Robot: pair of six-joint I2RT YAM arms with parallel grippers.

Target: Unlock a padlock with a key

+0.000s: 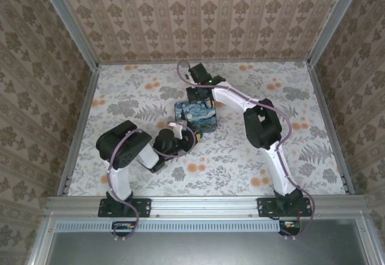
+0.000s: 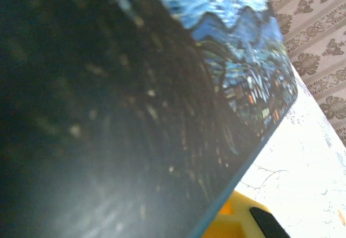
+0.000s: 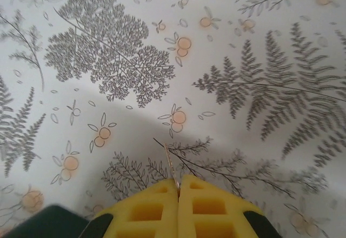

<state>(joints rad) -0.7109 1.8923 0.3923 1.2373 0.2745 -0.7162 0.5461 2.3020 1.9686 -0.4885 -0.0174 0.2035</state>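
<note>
Key in hand, insertion pending.
Right gripper (image 3: 178,182) pinches thin metal key (image 3: 170,162); left gripper (image 1: 180,132) closed at blue starry-night box (image 1: 201,115); next: align key with padlock.

The thin metal key (image 3: 171,165) stands edge-on, pinched in the right tool (image 3: 178,185), blade pointing outward

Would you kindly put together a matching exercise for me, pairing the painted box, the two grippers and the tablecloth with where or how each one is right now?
Things:
1. painted box
2. left gripper
3. right gripper
4. tablecloth

Place or state:
a. beyond the box's far side, shut on a thin metal strip
b. printed with ferns and orange berries
c. mid-table, between the two grippers
d. shut, at the box's near left corner

Pairs: 1-c, 2-d, 3-a, 4-b.
</note>
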